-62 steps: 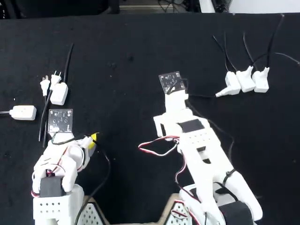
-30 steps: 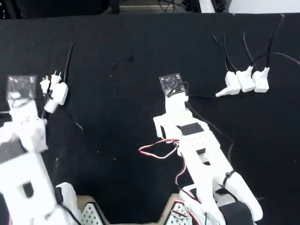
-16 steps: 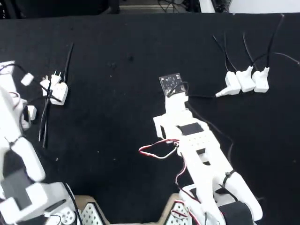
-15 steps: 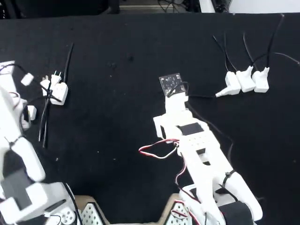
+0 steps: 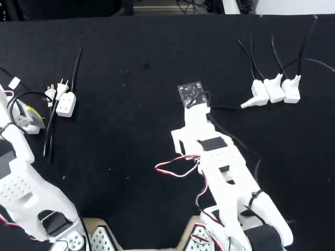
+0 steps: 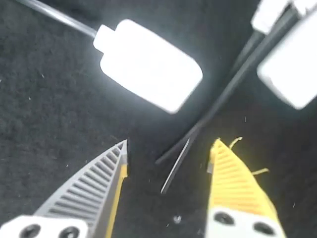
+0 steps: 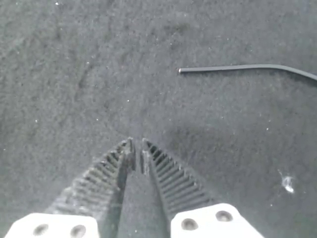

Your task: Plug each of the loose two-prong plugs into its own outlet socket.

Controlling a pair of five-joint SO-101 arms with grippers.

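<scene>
Black counter [image 5: 146,47] throughout. I count two loose plugs [image 5: 62,86] far left, beside one outlet socket [image 5: 65,104]. A second socket block [image 6: 148,74] lies just beyond my left end effector [image 6: 168,148], which is spread wide and empty, presumably poised to seize it. My right end effector [image 7: 136,146] is pinched together, empty, mid-counter. Three white units [image 5: 273,89] lie far right.

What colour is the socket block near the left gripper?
White socket block; left wrist view shows it best.
</scene>
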